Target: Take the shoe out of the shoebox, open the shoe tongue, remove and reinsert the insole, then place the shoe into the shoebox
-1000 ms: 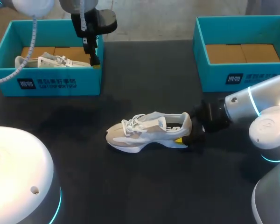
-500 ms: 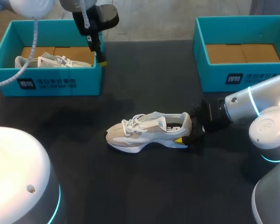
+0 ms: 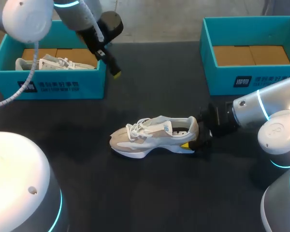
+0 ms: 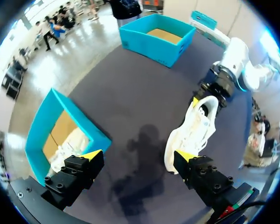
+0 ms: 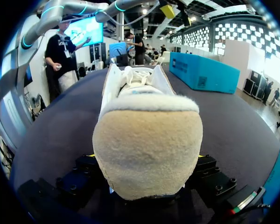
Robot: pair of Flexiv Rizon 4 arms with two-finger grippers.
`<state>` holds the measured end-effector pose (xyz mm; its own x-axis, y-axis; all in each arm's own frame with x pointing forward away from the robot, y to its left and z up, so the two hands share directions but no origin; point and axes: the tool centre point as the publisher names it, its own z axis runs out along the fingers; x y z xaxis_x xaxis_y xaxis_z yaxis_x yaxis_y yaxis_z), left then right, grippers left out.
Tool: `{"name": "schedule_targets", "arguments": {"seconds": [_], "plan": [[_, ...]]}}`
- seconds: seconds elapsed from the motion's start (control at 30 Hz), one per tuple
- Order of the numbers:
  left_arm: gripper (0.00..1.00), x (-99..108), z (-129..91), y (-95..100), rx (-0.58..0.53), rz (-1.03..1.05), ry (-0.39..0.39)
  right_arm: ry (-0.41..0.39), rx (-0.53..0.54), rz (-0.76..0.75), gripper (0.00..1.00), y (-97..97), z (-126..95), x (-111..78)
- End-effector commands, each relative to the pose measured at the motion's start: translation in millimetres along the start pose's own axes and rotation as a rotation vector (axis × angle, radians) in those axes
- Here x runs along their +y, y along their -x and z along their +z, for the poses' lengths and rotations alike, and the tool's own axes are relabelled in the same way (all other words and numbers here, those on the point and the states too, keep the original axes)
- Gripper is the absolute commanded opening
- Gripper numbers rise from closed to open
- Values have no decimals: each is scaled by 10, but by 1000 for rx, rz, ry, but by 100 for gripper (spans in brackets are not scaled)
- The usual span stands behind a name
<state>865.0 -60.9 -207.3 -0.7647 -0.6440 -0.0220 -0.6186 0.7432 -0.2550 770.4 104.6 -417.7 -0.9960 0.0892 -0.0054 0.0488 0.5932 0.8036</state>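
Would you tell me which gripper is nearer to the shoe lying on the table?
Right. The right gripper clasps the shoe at its heel; the left gripper hangs open, well apart, beside the left shoebox.

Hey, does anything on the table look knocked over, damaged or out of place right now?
Nothing stands out. The shoe stands upright on its sole on the table, with its heel held in the right gripper. The second shoe lies inside the left shoebox.
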Motion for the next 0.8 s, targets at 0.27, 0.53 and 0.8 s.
{"name": "schedule_targets", "arguments": {"seconds": [0.27,0.53,0.8], "plan": [[100,57,180,-368,-67,-216,92,-3,-1,1,0,2,35,3],[100,73,322,-694,-121,-299,115,-3,-1,1,0,2,35,3],[100,56,479,-925,-153,-404,92,-3,-1,1,0,2,35,3]]}}
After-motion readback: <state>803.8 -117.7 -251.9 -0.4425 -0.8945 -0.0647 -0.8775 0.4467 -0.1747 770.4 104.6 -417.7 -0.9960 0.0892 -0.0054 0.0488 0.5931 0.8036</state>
